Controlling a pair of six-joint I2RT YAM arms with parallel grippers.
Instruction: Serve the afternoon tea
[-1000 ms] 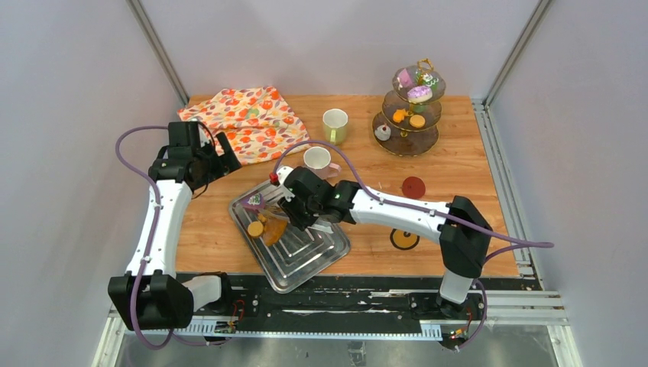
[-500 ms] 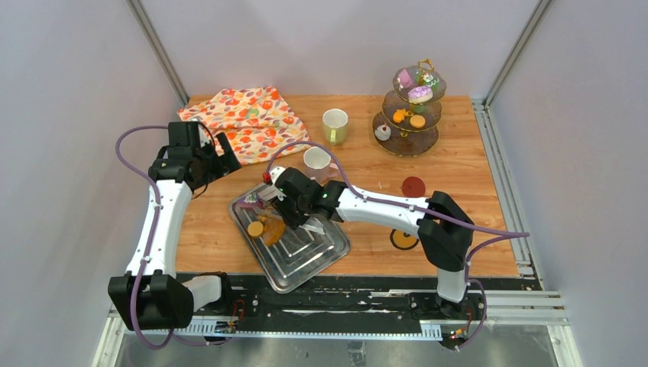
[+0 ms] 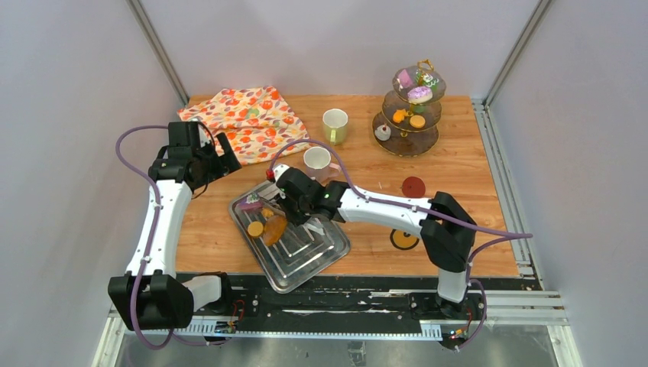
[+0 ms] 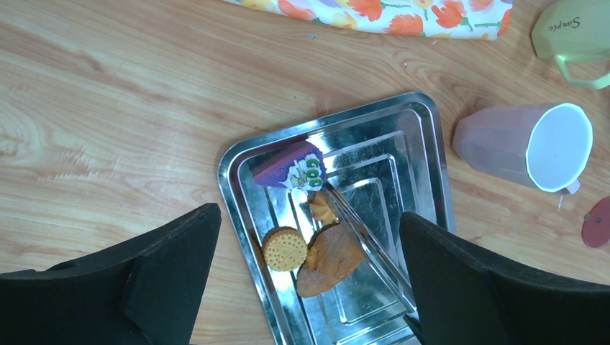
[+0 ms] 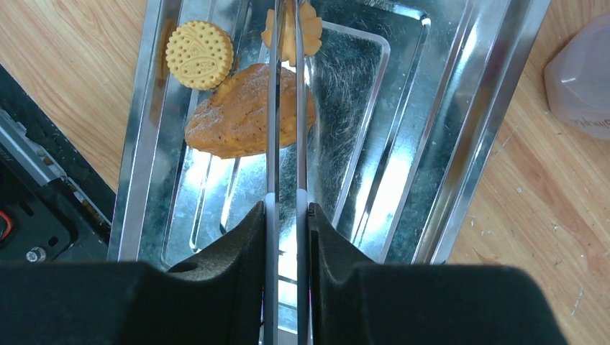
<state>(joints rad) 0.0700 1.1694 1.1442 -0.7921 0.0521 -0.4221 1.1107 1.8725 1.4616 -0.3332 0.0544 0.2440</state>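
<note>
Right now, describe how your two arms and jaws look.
The left arm and right arm have white links, black joints and black bases. A purple cable loops along each. The jaws are matt black wedges. A small red mark sits by the right wrist.

There are an orange-flowered cloth (image 3: 248, 118), pink mug (image 3: 317, 160), pale-green mug (image 3: 335, 125) (silver tray (image 3: 306, 264)).

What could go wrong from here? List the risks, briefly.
1. The right end effector squeezes the tongs, whose tips seem to reach the purple cake only at its edge; it might slip on lifting.
2. The tong blades pass over the small orange cookie and brown pastry; a drag could shove them.
3. The pink mug stands close beside the right arm; a swing toward the tiered stand might knock it.
</note>
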